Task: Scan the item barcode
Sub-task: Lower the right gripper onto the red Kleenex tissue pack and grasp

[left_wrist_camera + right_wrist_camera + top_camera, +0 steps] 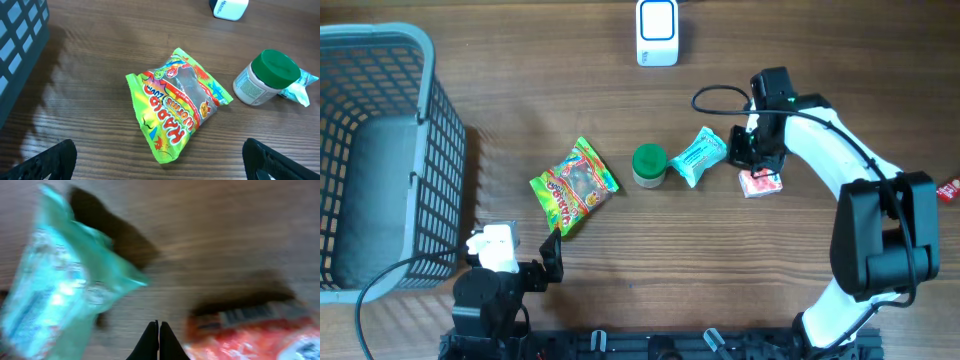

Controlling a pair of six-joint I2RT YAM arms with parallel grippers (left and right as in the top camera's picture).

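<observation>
The brown wood-grain desk looks smooth and matt. The green-and-yellow candy bag is glossy, crinkled plastic film; the white jar with green lid looks matt plastic.

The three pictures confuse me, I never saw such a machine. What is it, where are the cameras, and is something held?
Two robot arms work at a wooden table. One picture looks down from above; the other two come from wrist cameras. On the table: a grey plastic basket, a white box-shaped scanner, a green-and-yellow gummy bag, a green-lidded white jar, a teal foil packet, a red-and-white packet. The left pincer is open, the right pincer shut; neither holds anything.
</observation>
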